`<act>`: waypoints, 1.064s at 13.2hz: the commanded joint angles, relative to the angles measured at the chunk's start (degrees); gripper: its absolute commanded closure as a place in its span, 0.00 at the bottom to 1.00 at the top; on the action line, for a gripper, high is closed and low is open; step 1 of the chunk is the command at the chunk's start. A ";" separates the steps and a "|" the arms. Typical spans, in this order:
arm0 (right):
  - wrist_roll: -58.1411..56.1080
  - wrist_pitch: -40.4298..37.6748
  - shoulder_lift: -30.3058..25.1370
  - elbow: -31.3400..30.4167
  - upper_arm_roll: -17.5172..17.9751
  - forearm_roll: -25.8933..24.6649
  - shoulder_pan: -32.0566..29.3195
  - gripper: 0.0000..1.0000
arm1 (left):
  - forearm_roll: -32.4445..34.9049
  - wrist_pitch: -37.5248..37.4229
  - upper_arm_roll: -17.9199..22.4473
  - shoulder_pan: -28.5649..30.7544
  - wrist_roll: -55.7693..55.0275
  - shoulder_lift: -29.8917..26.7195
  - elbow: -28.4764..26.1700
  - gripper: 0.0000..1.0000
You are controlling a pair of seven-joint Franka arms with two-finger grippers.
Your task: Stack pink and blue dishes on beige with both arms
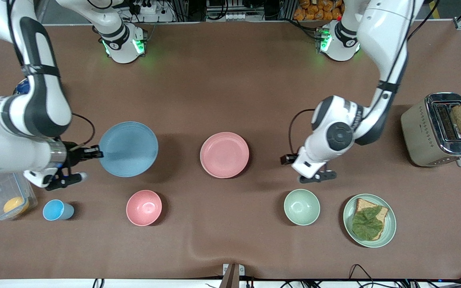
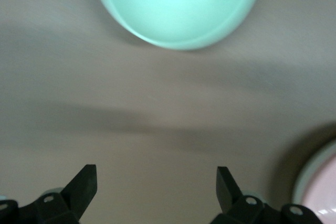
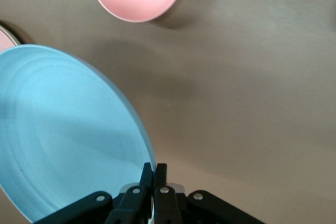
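- I see a brown matte cloth over the table (image 1: 230,72), slightly rumpled at the edge nearest the front camera.
- Nearest that camera a row runs from the right arm's end: a clear plastic box (image 1: 6,196) with something orange inside, a small blue cup (image 1: 56,210), a deep pink bowl (image 1: 144,207), a pale green bowl (image 1: 301,207), and a pale green plate (image 1: 388,224) carrying bread topped with a leaf.
- Next row back, the blue plate (image 1: 128,149) is pinched at its rim by my right gripper (image 1: 94,153); in the right wrist view the fingers (image 3: 160,184) are clamped together on the plate's edge (image 3: 68,135), and the plate looks lifted above the cloth, casting a shadow.
- The right arm comes in low from its end of the table, forearm roughly level, wrist turned mostly down toward the plate.
- The pink plate (image 1: 224,155) lies flat mid-table, between the two grippers and apart from both.
- My left gripper (image 1: 317,176) hovers over bare cloth beside the pink plate, just farther back than the green bowl; its fingers (image 2: 81,184) are spread wide, holding nothing.
- The left arm bends down from its base with the elbow high.
- All dishes are round and matte, the plates shallow and the bowls deep.
- Farthest toward the left arm's end, a shiny metal toaster (image 1: 438,130) holds a brown bread slice.
- I find no beige plate in any view.
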 commanded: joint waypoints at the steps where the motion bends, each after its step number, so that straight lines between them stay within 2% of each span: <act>1: 8.43 5.06 1.87 -0.73 -0.51 1.36 6.88 1.00 | 1.39 -3.10 -0.31 6.48 7.43 -2.78 -0.77 0.00; 3: 14.86 7.44 3.19 -0.73 -0.60 0.93 11.46 1.00 | 1.39 -6.34 -0.22 10.36 9.04 -5.41 -0.68 0.00; 6: 16.12 12.79 7.13 -0.56 -0.42 1.36 16.04 1.00 | 2.53 -10.57 -0.31 14.41 12.12 -9.28 -0.59 0.00; 7: 16.38 15.43 8.37 -0.56 -0.42 1.36 18.49 1.00 | 2.80 -12.15 -0.22 14.77 12.64 -10.60 -0.51 0.00; 10: 17.43 16.86 10.31 -0.12 -0.34 1.54 20.09 1.00 | 2.71 -20.57 -0.13 15.21 11.95 -12.63 3.61 0.00; 13: 17.17 19.92 11.36 -0.03 -0.42 8.63 21.23 1.00 | 5.34 -27.00 0.57 15.21 12.65 -14.73 7.49 0.00; 14: 17.17 20.02 11.63 -0.03 -0.42 9.35 21.93 1.00 | 5.70 -27.97 0.31 15.12 13.00 -15.79 7.58 0.00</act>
